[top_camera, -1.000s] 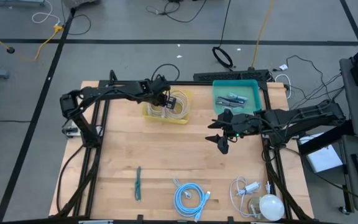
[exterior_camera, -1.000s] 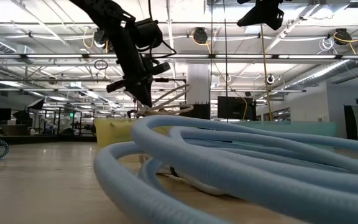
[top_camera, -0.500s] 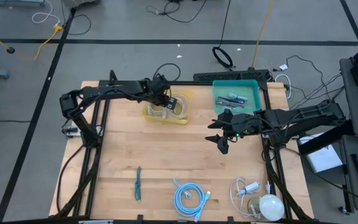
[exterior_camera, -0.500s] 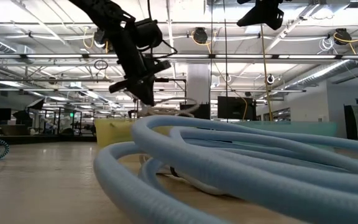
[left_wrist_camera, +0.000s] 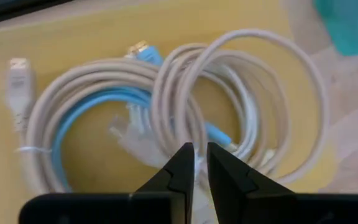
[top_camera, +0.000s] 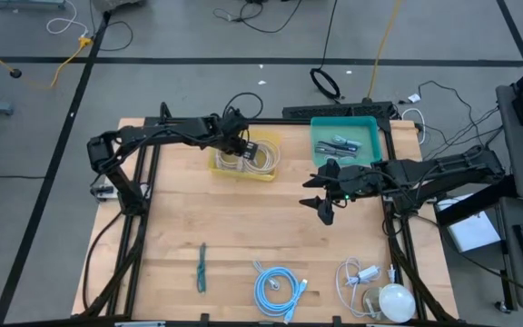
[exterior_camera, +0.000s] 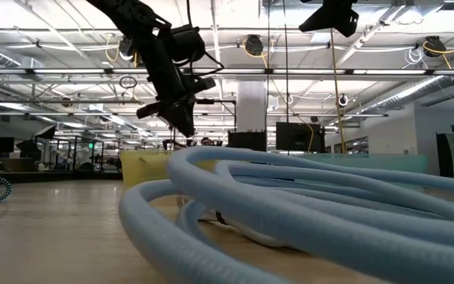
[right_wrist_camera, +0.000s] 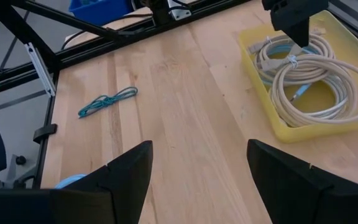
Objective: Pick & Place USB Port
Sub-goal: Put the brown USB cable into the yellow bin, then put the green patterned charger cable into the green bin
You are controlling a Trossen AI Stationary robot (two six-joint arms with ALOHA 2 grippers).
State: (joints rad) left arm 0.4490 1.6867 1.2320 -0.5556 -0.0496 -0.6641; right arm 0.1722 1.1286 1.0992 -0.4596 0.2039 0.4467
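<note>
High view, upper centre: left gripper (top_camera: 241,145) hangs over the yellow tray (top_camera: 270,173) (fingers nearly closed, empty); right gripper (top_camera: 323,207), mid-frame, gapes wide.

Honestly can't read any text here: no labels, brand names, numbers or signs on the cables, the bins, the arms, the table or anything in the room behind.

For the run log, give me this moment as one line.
left gripper: shut, over cables in yellow tray | right gripper: open, waiting mid-table
</note>
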